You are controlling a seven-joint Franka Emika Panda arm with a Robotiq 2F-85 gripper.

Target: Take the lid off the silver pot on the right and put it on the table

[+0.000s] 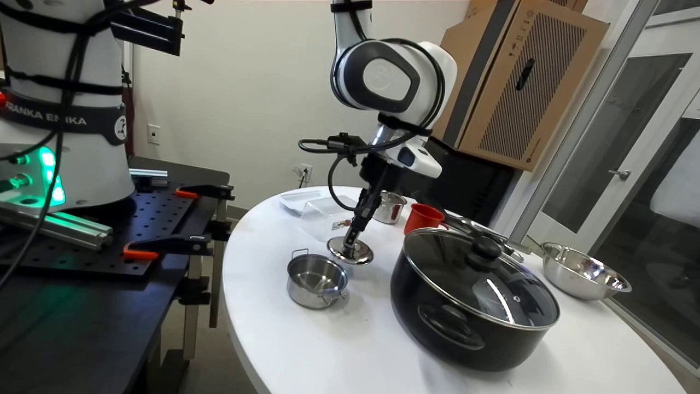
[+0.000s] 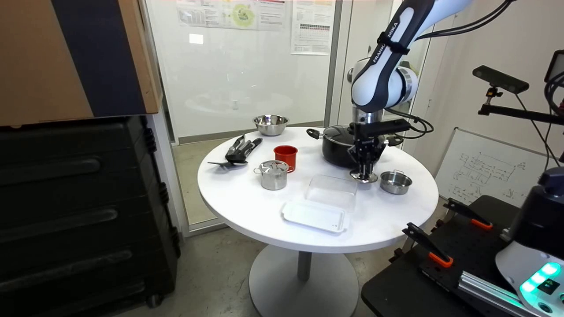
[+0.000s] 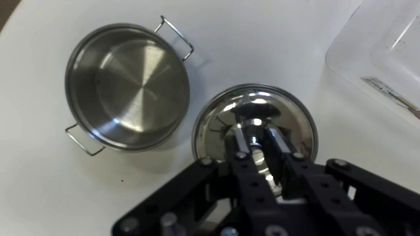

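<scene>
The silver pot [image 1: 317, 282] stands upright and uncovered on the white round table [image 1: 262, 241]. It also shows in an exterior view [image 2: 395, 182] and at the upper left of the wrist view [image 3: 128, 87], with its bare inside visible. The shiny round lid [image 1: 361, 254] is beside the pot, apart from it, also seen in the wrist view [image 3: 295, 121]. My gripper [image 3: 254, 127] points down with its fingers close on either side of the lid's knob, shut on it. The lid is level with or just over the table; I cannot tell whether it touches. The fingers partly hide the knob.
A big black pot with a glass lid [image 1: 476, 295] stands close by. A clear plastic box [image 2: 332, 191], a white tray [image 2: 315, 215], a second lidded silver pot [image 2: 273, 176], a red mug [image 2: 285, 156], dark utensils [image 2: 240, 149] and a silver bowl [image 2: 270, 126] are also on the table.
</scene>
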